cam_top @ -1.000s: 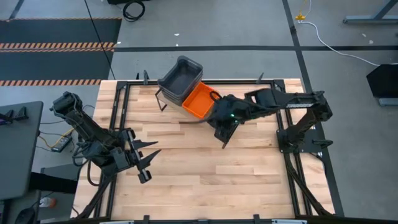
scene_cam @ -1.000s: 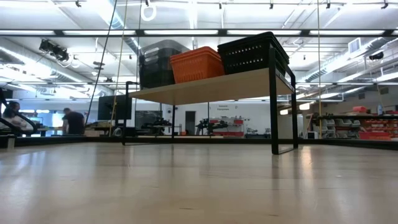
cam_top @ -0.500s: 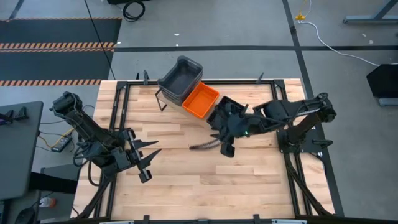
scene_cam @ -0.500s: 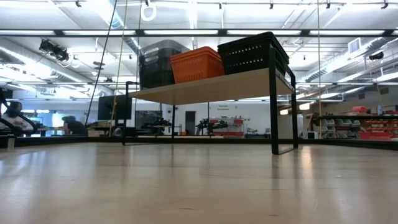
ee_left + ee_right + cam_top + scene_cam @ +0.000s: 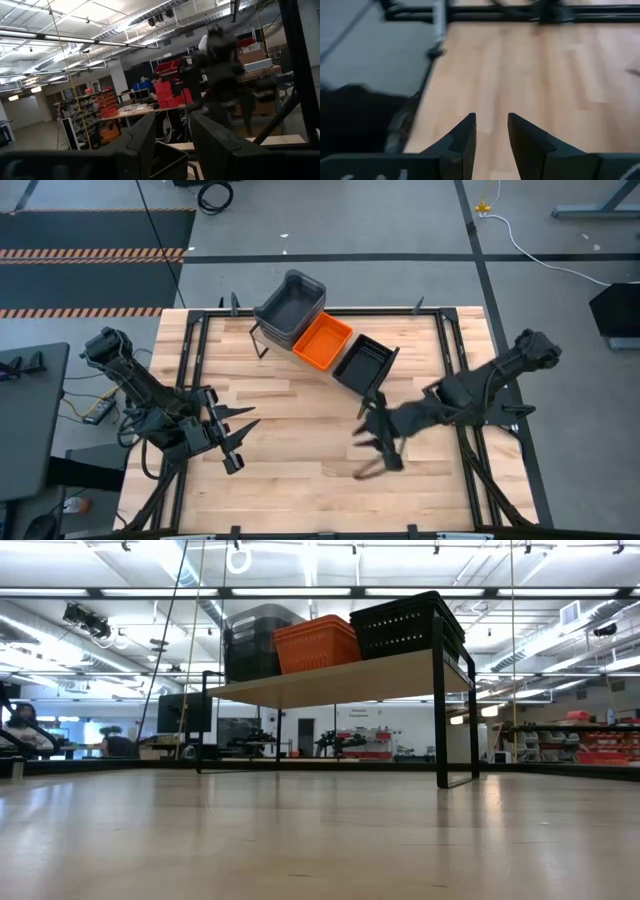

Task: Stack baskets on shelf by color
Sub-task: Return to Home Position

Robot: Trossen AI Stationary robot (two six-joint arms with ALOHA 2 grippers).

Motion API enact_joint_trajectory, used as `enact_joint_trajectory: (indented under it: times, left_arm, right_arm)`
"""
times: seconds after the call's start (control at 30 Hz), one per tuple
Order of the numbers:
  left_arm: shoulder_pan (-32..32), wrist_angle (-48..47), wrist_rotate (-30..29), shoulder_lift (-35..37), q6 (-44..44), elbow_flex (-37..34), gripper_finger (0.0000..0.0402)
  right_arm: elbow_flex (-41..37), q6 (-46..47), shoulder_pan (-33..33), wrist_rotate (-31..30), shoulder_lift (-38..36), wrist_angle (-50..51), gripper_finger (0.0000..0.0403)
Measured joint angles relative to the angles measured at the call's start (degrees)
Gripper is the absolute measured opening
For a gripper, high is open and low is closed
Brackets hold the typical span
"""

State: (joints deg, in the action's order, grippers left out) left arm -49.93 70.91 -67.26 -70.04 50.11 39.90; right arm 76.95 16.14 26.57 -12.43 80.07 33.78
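On the shelf (image 5: pixel 340 680) three sets of baskets stand in a row on their bottoms: grey (image 5: pixel 290 305) (image 5: pixel 255 640), orange (image 5: pixel 323 340) (image 5: pixel 315 643) and black slotted (image 5: pixel 362 362) (image 5: pixel 410 625). The shelf stands at the table's far edge, near the middle. My right gripper (image 5: pixel 375 450) (image 5: pixel 491 125) is open over bare wood, on the near side of the black basket and close to it. My left gripper (image 5: pixel 235 440) (image 5: pixel 172 135) is open near the table's left side and holds nothing.
The slatted wooden tabletop (image 5: pixel 300 480) lies bare between the two grippers and toward the near edge. Black frame rails (image 5: pixel 455 380) run along the table's sides. Beyond the table the low view shows a workshop, with a person (image 5: pixel 20 725) far off.
My right gripper has drawn back fast from the black basket on the shelf toward the table's near edge, now over the table's middle. The black basket has stayed on the shelf beside the orange one.
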Motion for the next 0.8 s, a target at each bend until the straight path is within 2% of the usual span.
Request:
enact_joint_trajectory:
  times: [0.07, 0.17, 0.3, 0.4, 0.63, 0.8]
  left_arm:
    - [0.00, 0.00, 0.00, 0.00, 0.00, 0.00, 0.0130]
    - [0.00, 0.00, 0.00, 0.00, -0.02, 0.00, 0.0130]
    - [0.00, 0.00, 0.00, 0.00, 0.00, 0.00, 0.0130]
    - [0.40, -0.04, 0.00, 0.00, -0.09, 0.00, 0.0130]
    - [2.46, -2.92, 0.00, 0.02, -3.55, 0.00, 0.0130]
    - [3.28, -3.54, 0.00, 0.02, -4.54, 0.00, 0.0130]
  right_arm:
    - [-6.54, -0.76, 1.02, 1.33, -2.94, -5.46, 0.0118]
    - [-13.69, -0.75, 1.53, 0.10, -8.20, -10.79, 0.0118]
    - [-19.44, -3.20, 1.02, -0.04, -17.50, -14.42, 0.0118]
    - [-23.83, -7.26, -0.28, -2.50, -24.95, -17.45, 0.0118]
    - [-38.31, -14.67, -8.10, -2.11, -39.49, -30.11, 0.0118]
    - [-48.44, -15.01, -15.19, 4.23, -45.97, -37.15, 0.0118]
